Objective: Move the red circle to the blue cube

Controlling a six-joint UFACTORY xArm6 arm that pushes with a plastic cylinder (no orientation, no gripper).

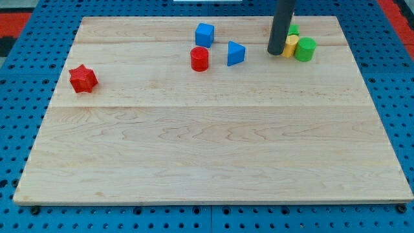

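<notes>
My tip (275,53) is resting on the wooden board (207,155), holding nothing, just beside a yellow block (290,46) and a green cylinder (305,49) on its right. A second green block (294,30) is peeking out behind the rod. The blue triangle (236,53) is sitting to the tip's left, the red circle (200,59) farther left, with the blue cube (204,34) near it, toward the view's top. The red star (83,78) is lying far left.

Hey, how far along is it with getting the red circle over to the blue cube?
Looks nearly done: the red circle sits just below the blue cube, a small gap still showing. Nothing is being pushed: my tip is off to the view's right, beside the yellow block and green cylinder. Left: at most a short nudge of the circle up toward the cube.
</notes>
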